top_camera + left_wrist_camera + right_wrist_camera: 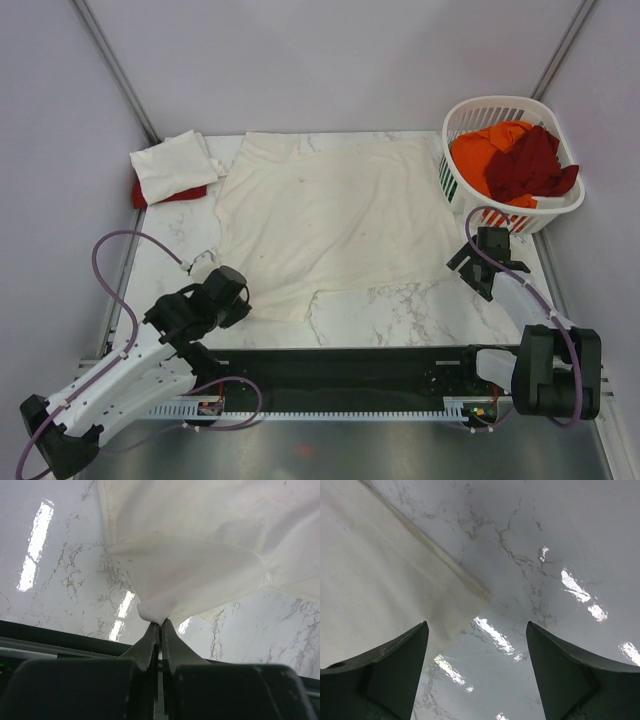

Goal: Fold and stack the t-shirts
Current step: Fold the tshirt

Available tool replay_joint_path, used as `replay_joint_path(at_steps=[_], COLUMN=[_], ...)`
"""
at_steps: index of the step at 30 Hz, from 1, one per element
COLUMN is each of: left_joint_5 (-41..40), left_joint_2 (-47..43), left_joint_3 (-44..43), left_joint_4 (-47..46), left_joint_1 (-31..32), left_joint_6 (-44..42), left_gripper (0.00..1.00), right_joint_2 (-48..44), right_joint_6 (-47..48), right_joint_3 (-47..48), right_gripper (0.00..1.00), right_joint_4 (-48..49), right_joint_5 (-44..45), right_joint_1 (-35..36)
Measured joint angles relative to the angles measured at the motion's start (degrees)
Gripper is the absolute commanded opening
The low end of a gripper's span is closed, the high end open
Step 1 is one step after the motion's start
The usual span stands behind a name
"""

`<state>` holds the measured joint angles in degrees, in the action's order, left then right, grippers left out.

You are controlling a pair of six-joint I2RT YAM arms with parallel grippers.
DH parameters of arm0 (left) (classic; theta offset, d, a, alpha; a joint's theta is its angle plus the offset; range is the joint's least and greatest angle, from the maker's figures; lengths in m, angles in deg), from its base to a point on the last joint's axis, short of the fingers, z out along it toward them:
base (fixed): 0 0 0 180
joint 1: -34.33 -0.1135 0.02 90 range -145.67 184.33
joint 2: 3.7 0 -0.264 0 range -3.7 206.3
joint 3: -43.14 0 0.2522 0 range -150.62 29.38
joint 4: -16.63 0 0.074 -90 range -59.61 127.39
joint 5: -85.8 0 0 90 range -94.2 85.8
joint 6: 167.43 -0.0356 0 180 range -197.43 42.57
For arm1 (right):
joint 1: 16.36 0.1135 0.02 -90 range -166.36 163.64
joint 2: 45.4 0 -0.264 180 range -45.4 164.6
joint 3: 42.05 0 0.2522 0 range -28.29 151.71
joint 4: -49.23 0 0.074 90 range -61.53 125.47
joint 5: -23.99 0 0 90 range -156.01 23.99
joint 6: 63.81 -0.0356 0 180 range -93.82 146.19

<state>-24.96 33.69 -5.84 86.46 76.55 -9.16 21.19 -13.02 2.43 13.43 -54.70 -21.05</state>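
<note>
Pinching the near-left corner of the big cream shirt [335,210], the left gripper [160,626] has its fingers clamped on the cloth, probably to lift that edge into a fold. The right gripper [476,630] hangs wide open above the near-right corner, seemingly for a matching grip. The shirt lies spread on the table [420,312]. Far left, a folded shirt [172,165] tops a red shirt [160,198], starting the stack. An orange shirt [478,155] and a maroon shirt [530,165] wait in the basket [560,207].

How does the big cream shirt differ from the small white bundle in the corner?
The big cream shirt lies spread flat, with the left gripper pinching its edge. The white bundle is folded small and rests on a red shirt, untouched. Both are pale fabric.
</note>
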Motion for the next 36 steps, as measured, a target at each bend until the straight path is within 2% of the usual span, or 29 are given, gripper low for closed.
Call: replay_joint_path(at_steps=[4,8,11,12,14,15,16,17,18,26,30,36], left_joint_5=[-0.2,-0.2,-0.2,-0.2,-0.2,-0.22,-0.24,-0.28,-0.46,-4.61,-5.77,-5.4], left_joint_2=[0.13,0.13,0.13,0.13,0.11,0.04,-0.02,-0.2,-0.42,-1.29,-2.95,-3.69], left_joint_3=[-0.09,-0.09,-0.09,-0.09,-0.09,-0.13,-0.28,-0.68,-1.22,-12.72,-18.34,-19.54], left_joint_4=[0.17,0.2,0.22,0.22,0.26,0.37,0.61,1.03,1.33,8.59,12.74,17.66], left_joint_1=[0.0,0.0,-0.04,-0.04,-0.04,-0.04,-0.04,-0.04,-0.04,-0.15,-0.15,-0.15], left_joint_6=[-0.31,-0.44,-0.46,-0.46,-0.48,-0.5,-0.55,-0.66,-0.72,-1.46,-1.55,-1.57], left_gripper=[0.02,0.02,0.02,0.02,0.02,0.02,0.02,0.02,0.02,0.02,0.02,0.02], right_joint_2=[2.75,3.91,4.74,4.92,5.42,5.6,5.6,5.6,5.57,0.37,-5.64,-12.44], right_joint_6=[0.11,-0.28,-0.26,-0.26,-0.24,-0.22,-0.13,-0.2,0.22,0.57,1.49,2.8], right_joint_3=[-0.46,-0.48,-0.46,-0.46,-0.52,-0.72,-0.85,-1.14,-1.33,-1.55,-0.52,5.99], right_gripper=[0.74,0.71,0.65,0.53,0.4,0.25,0.18,0.06,0.01,0.0,0.0,0.0], right_joint_4=[2.23,5.05,6.93,7.45,8.33,8.74,9.16,9.44,9.55,8.22,2.99,-6.21], right_joint_5=[-0.24,-0.7,-0.66,-0.68,-1.27,-1.49,-1.92,-2.67,-3.43,-12.72,-15.26,-15.69], right_joint_1=[-0.48,-0.46,-0.48,-0.48,-0.48,-0.48,-0.48,-0.48,-0.48,-0.46,-0.46,-0.46])
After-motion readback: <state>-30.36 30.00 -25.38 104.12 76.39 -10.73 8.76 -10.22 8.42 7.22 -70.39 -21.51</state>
